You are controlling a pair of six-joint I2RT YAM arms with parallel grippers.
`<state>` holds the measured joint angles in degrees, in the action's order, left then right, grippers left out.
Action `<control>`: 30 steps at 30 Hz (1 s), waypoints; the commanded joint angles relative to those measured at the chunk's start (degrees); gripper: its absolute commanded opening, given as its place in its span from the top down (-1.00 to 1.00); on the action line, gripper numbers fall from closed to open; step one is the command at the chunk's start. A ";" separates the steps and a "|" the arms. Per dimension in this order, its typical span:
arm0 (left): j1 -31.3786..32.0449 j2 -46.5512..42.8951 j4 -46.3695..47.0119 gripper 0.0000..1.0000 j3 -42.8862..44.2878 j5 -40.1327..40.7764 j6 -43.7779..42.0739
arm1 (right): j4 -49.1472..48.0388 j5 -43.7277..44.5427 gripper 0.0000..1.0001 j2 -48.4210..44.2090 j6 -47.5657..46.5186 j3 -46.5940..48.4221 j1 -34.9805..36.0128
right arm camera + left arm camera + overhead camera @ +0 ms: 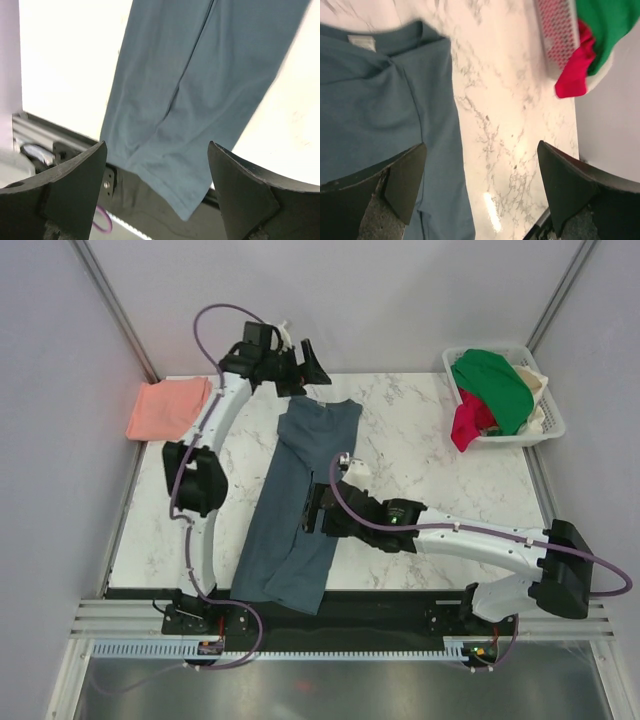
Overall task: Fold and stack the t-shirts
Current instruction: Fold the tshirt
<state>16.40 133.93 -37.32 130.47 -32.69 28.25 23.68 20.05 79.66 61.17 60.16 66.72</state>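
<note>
Only the top view shows the salmon-pink t-shirt (168, 407), folded at the far left corner of the surface (420, 460). It also shows the slate-blue t-shirt (300, 505) folded into a long strip down the middle. The left wrist view shows a pale label (362, 42) inside the blue collar; its writing is too blurred to read. The right wrist view shows the blue hem overhanging the near edge.

The left end effector (482, 192) is spread wide beside the collar, holding nothing. The right end effector (156, 187) is equally wide and empty above the blue strip. A basket (556, 420) stands at the far right.
</note>
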 commanded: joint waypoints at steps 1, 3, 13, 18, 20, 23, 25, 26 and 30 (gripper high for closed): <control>-2.95 -18.82 -4.77 -0.99 -3.54 6.90 -3.91 | 4.62 3.77 -0.80 0.76 -3.86 4.17 -4.13; -4.88 -25.53 -5.48 -0.99 -12.90 9.65 -3.03 | 1.64 1.32 -0.83 2.51 -6.49 4.61 -8.59; -5.77 -65.79 -2.24 -0.97 -59.78 14.67 -6.37 | 1.71 -13.89 -0.75 31.41 -18.71 28.85 -22.51; -5.77 -82.21 -0.03 -0.96 -76.23 14.14 -6.54 | 5.32 -20.05 -0.74 45.66 -20.39 41.61 -26.72; -5.77 -85.48 0.32 -0.97 -79.65 13.44 -7.15 | 4.80 -22.51 -0.73 49.34 -19.77 42.75 -28.65; -5.77 -90.41 1.11 -0.98 -83.01 12.65 -6.81 | 5.49 -23.13 -0.72 54.45 -20.73 45.91 -30.24; -5.77 -92.61 2.33 -0.97 -85.11 11.86 -6.72 | 7.77 -22.25 -0.72 59.53 -22.48 51.33 -31.64; -5.77 -93.14 2.60 -0.97 -85.21 11.86 -6.72 | 8.57 -21.99 -0.72 61.48 -23.19 53.72 -32.00; -5.77 -94.99 4.53 -0.98 -86.17 11.86 -6.54 | 13.23 -24.44 -0.81 74.74 -27.32 72.16 -34.19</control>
<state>10.70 39.59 -37.43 45.45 -19.66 23.83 31.03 -4.10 143.39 38.76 124.55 34.13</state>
